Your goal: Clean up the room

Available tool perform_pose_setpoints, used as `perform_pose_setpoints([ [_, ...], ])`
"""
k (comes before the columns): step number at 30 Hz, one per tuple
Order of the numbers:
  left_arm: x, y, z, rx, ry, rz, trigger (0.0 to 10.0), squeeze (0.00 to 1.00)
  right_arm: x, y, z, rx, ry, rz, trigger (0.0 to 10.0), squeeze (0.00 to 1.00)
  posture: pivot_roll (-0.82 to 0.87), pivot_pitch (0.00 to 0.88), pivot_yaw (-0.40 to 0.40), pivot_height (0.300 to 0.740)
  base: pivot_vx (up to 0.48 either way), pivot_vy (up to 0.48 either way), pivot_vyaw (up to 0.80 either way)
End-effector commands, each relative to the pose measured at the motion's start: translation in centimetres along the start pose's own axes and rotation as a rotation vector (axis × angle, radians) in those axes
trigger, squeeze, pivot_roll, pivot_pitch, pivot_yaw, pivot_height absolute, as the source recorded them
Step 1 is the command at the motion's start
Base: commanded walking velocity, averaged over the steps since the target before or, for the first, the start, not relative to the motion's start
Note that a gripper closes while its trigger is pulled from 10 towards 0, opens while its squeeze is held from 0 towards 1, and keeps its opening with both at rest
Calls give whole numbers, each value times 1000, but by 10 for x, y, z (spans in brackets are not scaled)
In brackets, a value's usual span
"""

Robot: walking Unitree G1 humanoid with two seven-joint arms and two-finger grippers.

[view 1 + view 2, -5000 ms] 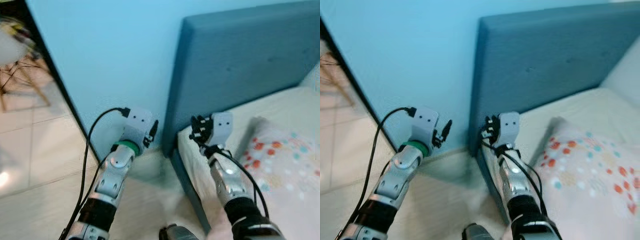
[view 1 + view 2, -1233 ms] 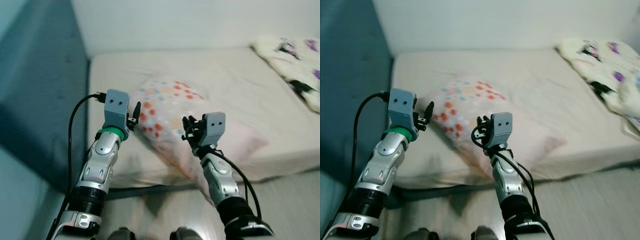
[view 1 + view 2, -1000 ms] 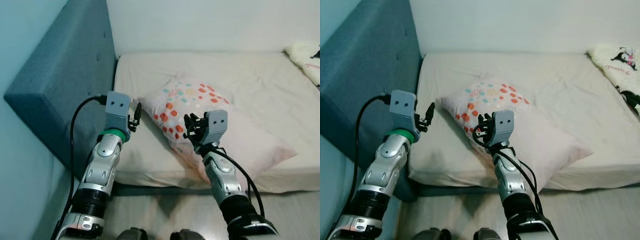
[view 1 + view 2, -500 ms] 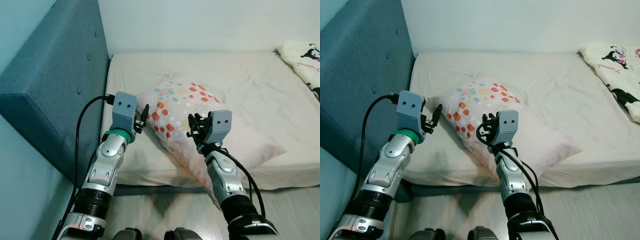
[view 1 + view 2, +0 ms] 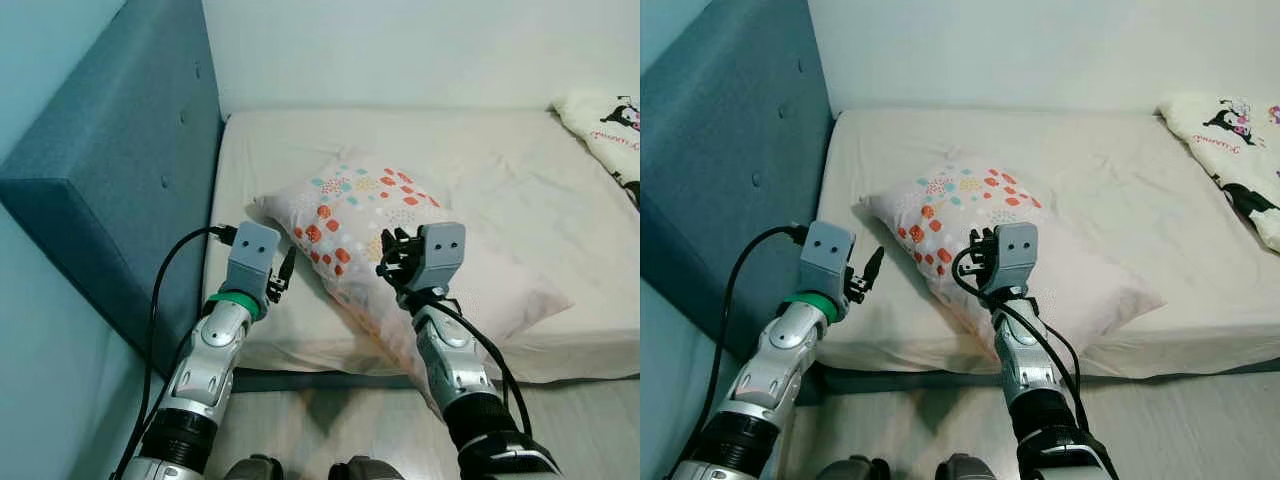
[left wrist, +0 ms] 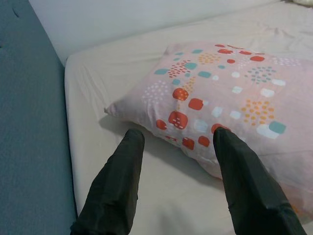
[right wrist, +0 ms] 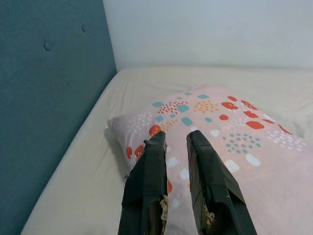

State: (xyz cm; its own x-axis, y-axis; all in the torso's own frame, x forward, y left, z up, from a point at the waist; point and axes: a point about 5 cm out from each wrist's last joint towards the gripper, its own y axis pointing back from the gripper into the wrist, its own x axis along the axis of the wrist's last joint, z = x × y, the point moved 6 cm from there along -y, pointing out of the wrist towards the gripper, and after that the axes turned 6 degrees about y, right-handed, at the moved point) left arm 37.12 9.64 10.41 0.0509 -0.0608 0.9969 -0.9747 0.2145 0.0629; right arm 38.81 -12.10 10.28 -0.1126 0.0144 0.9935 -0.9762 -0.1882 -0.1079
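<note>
lying on a cream bed (image 5: 480, 150), pillow (image 5: 400, 230) near blue headboard (image 5: 120, 170).

A spotted pillow (image 5: 1010, 245) is lying on the bed (image 5: 1120, 170). The left gripper (image 5: 872, 270) is hovering beside the pillow's headboard-side corner, and the right gripper (image 5: 975, 262) is hanging over its middle.

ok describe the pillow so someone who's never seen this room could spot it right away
Find the bed with its cream sheet, set against the blue padded headboard. The pillow lies askew at the headboard end, in front of both grippers. It is pale pink, dotted with red, teal and orange patches, unlike the white cartoon-print blanket at the far end.
</note>
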Motion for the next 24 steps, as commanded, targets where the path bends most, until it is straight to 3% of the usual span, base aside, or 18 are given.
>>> perform_pose_setpoints([
  [1, -2, 0, 1, -3, -6, -6, 10000, 0, -2, 3, 1, -3, 2, -2, 10000, 0, -37, 5, 29, 658, 0, 0, 0],
  [24, 4, -2, 4, -9, -8, 8, 10000, 0, 4, 1, 7, 1, 1, 16, 10000, 0, -33, 12, 37, 553, 0, 0, 0],
])
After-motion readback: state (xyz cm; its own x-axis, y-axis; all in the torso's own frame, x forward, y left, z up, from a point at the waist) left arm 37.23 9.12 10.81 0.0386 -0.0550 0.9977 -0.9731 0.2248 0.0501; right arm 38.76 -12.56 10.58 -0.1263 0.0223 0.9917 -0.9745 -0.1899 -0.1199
